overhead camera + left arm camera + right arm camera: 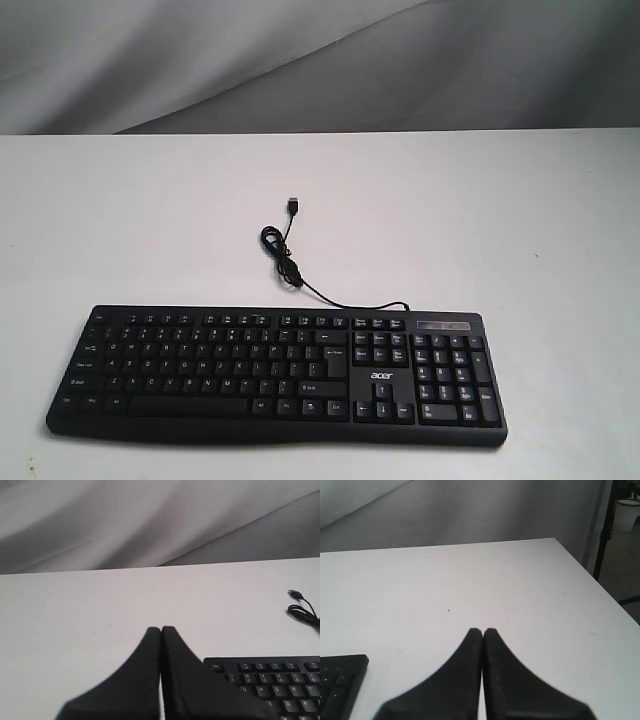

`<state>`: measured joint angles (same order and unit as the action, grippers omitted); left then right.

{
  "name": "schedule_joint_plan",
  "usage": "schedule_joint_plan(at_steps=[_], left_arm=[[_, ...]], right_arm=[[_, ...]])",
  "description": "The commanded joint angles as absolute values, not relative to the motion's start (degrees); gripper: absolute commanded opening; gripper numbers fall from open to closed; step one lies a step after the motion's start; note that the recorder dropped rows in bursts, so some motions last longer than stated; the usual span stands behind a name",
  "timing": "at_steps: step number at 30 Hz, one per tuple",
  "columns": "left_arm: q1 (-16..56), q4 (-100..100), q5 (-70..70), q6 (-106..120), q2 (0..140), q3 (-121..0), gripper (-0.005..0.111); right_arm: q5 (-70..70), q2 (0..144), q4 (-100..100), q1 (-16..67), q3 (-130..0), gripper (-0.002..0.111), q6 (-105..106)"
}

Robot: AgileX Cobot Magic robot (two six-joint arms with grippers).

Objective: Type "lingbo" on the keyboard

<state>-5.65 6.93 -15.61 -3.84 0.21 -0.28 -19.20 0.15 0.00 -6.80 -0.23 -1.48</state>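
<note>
The wide black keyboard (280, 375) lies near the front of the white table, with its number pad and white "acer" logo toward the right. Its thin cable (300, 280) loops back to a loose USB plug (293, 205). No arm appears in the exterior view. In the left wrist view my left gripper (161, 628) is shut with nothing in it, and the keyboard's Esc corner (270, 680) sits just beside it. My right gripper (482, 630) is shut and holds nothing, over bare table beside the keyboard's number-pad end (340, 685).
The white table (480, 220) stretches behind and beside the keyboard. Grey cloth (300, 60) hangs at the back. The table's side edge (590, 575) shows in the right wrist view, with a black stand (605, 525) and a white bin (626, 514) beyond it.
</note>
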Motion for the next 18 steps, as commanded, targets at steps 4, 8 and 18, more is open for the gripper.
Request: schedule_joint_plan(at_steps=[4, 8, 18], left_arm=[[-5.7, 6.7, -15.2, -4.0, 0.0, 0.0, 0.001], [-5.7, 6.7, -15.2, -4.0, 0.0, 0.0, 0.001], [-5.7, 6.7, -15.2, -4.0, 0.0, 0.0, 0.001]], right_arm=[[-19.1, 0.0, -0.4, -7.1, 0.0, 0.000, -1.2], [-17.7, 0.0, -0.4, -7.1, 0.0, 0.000, -1.2], [14.8, 0.0, -0.4, -7.1, 0.0, 0.000, -1.2]])
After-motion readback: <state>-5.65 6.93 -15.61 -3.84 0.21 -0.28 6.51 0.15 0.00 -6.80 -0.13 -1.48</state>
